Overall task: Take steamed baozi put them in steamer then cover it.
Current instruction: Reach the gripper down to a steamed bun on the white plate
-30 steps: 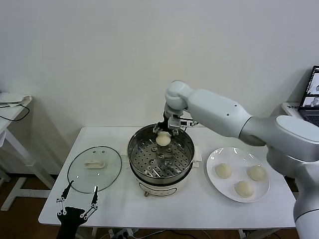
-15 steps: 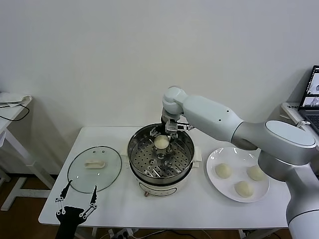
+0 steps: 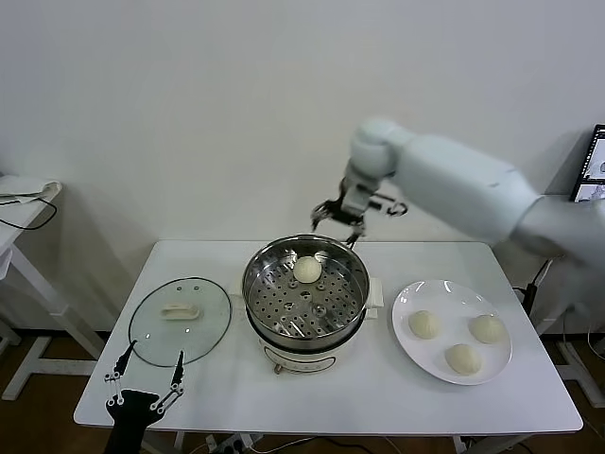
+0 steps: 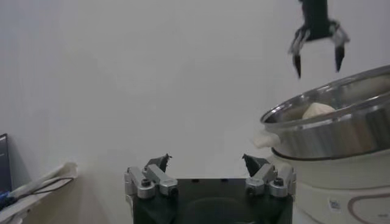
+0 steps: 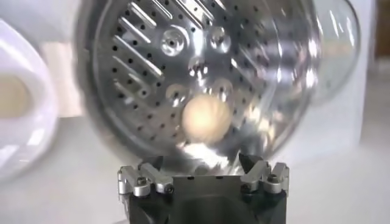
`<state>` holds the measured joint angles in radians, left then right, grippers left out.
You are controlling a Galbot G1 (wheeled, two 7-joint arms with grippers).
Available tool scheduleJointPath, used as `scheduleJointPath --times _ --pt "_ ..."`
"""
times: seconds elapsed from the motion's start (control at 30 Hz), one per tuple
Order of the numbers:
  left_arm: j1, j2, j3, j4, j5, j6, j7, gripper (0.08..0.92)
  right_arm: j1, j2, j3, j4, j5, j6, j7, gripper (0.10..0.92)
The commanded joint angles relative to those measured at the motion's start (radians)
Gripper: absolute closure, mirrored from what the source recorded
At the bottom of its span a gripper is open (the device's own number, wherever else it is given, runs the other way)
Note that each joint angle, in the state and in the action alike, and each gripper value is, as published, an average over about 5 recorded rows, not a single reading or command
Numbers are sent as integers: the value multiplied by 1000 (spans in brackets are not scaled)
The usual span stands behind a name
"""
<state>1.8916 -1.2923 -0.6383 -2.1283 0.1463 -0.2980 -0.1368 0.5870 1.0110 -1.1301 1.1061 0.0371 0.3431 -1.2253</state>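
Above the steamer's [image 3: 304,301] far rim my right gripper [image 3: 338,220] hangs wide open, empty; one baozi [image 3: 307,269] sits on the tray, three baozi [image 3: 457,340] wait on the plate [image 3: 452,330]. I fear crushing soft dough, or clipping the rim

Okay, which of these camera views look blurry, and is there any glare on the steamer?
Head view: the raised right arm is smeared, the table sharp. Right wrist view: the steamer is blurred, with bright glare streaks across its tray around the baozi. Left wrist view: sharp, soft sheen on the rim.
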Motion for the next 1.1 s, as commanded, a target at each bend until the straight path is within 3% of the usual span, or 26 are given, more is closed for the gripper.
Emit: scheduleJointPath --times 0.03,0.3,1.1 --pt "-3 1 2 2 1 -1 1 177 99 -294 -243 47 396 -456 -38 203" --pt "-6 -1 3 -1 6 2 0 177 -83 -389 -286 68 352 -510 88 203" --pt "11 -1 15 0 3 8 -2 177 -414 -313 -76 13 245 -533 297 203"
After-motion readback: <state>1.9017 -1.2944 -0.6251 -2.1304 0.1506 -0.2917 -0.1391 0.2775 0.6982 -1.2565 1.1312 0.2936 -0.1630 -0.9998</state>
